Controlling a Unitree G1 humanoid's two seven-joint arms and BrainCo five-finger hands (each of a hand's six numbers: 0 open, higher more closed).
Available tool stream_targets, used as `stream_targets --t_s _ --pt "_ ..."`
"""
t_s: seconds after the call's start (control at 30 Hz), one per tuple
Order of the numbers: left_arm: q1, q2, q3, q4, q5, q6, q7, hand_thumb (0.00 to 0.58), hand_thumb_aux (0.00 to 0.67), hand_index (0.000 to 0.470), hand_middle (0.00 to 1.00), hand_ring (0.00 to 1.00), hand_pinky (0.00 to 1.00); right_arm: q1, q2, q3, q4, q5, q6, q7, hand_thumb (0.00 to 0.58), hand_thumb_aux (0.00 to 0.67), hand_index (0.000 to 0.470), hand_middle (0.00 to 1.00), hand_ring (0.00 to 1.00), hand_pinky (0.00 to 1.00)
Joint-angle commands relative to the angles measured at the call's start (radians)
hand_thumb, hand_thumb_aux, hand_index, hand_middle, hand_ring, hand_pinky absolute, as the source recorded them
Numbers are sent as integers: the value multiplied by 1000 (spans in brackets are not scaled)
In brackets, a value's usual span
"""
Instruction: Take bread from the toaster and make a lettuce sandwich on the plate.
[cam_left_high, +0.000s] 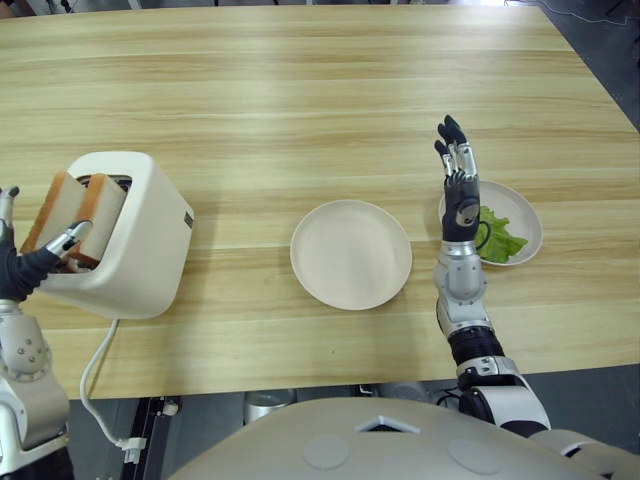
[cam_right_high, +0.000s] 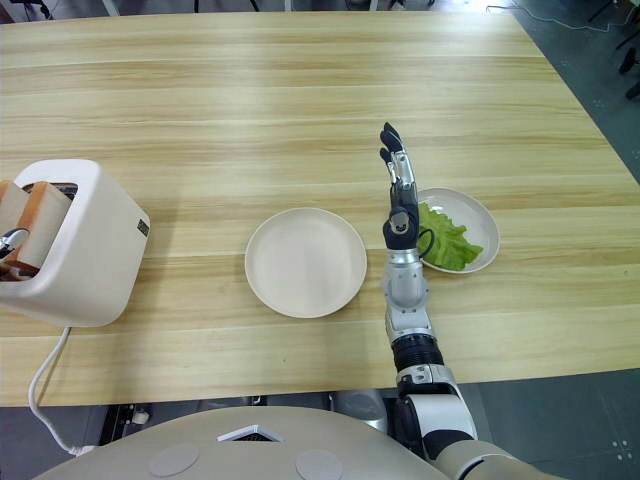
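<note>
A cream toaster (cam_left_high: 135, 240) stands at the table's left with two bread slices (cam_left_high: 58, 208) sticking up out of its slots. My left hand (cam_left_high: 25, 265) is at the toaster's left side, open. One fingertip (cam_left_high: 68, 237) is over the near part of the right slice and another finger (cam_left_high: 8, 205) stands apart to its left. The empty round plate (cam_left_high: 350, 253) lies at the middle front. To its right, a lettuce leaf (cam_left_high: 502, 238) lies in a small bowl (cam_left_high: 530, 215). My right hand (cam_left_high: 458, 175) is held flat and open over the bowl's left rim, holding nothing.
The toaster's white cord (cam_left_high: 95, 365) hangs over the table's front edge (cam_left_high: 300, 375). The wide wooden tabletop (cam_left_high: 300, 100) stretches behind the plate and toaster.
</note>
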Motion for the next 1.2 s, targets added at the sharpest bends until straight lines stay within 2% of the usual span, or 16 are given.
stream_targets --t_s 0.03,0.07,0.1,0.13,0.23,0.27,0.3,0.5,0.57,0.87,0.97,1.0,1.07,1.1,1.13,1.2 --pt "-11 19 -21 40 -8 14 11 183 116 79 0 0 0 5 -6 -13 13 0 -1 -6 0 0 0 0 0 0" --pt "-15 21 -22 49 -11 15 15 328 229 157 0 0 0 6 -7 -14 13 0 -1 -6 0 0 0 0 0 0" --pt "-18 23 -22 59 -15 16 19 415 313 215 0 0 0 7 -8 -14 12 0 -1 -6 0 0 0 0 0 0" --pt "-23 23 -19 68 -22 16 28 436 336 231 0 0 0 9 -8 -15 12 0 -2 -7 0 0 0 0 0 0" --pt "-41 20 4 82 -58 13 65 400 297 204 0 0 0 13 -9 -16 13 -3 -4 -9 0 0 0 0 0 0" --pt "-47 18 15 84 -72 11 81 288 194 133 0 0 0 14 -10 -16 14 -3 -5 -9 0 0 0 0 0 0" --pt "-52 15 25 83 -86 9 94 265 176 121 0 0 0 14 -11 -15 14 -3 -6 -8 0 0 0 0 0 0" --pt "-56 12 30 67 -125 7 132 297 202 139 0 0 0 13 -15 -14 17 -6 -8 -8 0 0 0 0 0 0" --pt "-52 8 16 70 -128 4 132 331 231 159 0 0 0 12 -15 -14 18 -8 -8 -8 0 0 0 0 0 0" --pt "-34 11 -17 81 -139 5 120 331 231 159 0 0 0 13 -15 -14 19 -15 -10 -12 0 0 0 0 0 0" --pt "-29 17 -28 96 -132 7 119 436 336 231 0 0 0 12 -15 -14 20 -17 -10 -15 0 0 0 0 0 0" --pt "-28 19 -31 104 -131 9 118 436 336 231 0 0 0 12 -14 -14 20 -17 -10 -16 0 0 0 0 0 0" --pt "-27 26 -38 118 -131 10 113 520 455 312 0 0 0 12 -14 -14 20 -19 -10 -18 0 0 0 0 0 0" --pt "-25 28 -42 123 -133 10 112 568 573 393 0 0 0 12 -14 -14 21 -19 -9 -19 0 0 0 0 0 0" --pt "-25 30 -45 126 -135 10 113 580 670 460 0 0 0 11 -14 -14 21 -18 -9 -20 0 0 0 0 0 0" --pt "-24 33 -51 134 -137 10 117 580 670 460 0 0 0 10 -14 -14 24 -17 -8 -20 0 0 0 0 0 0"
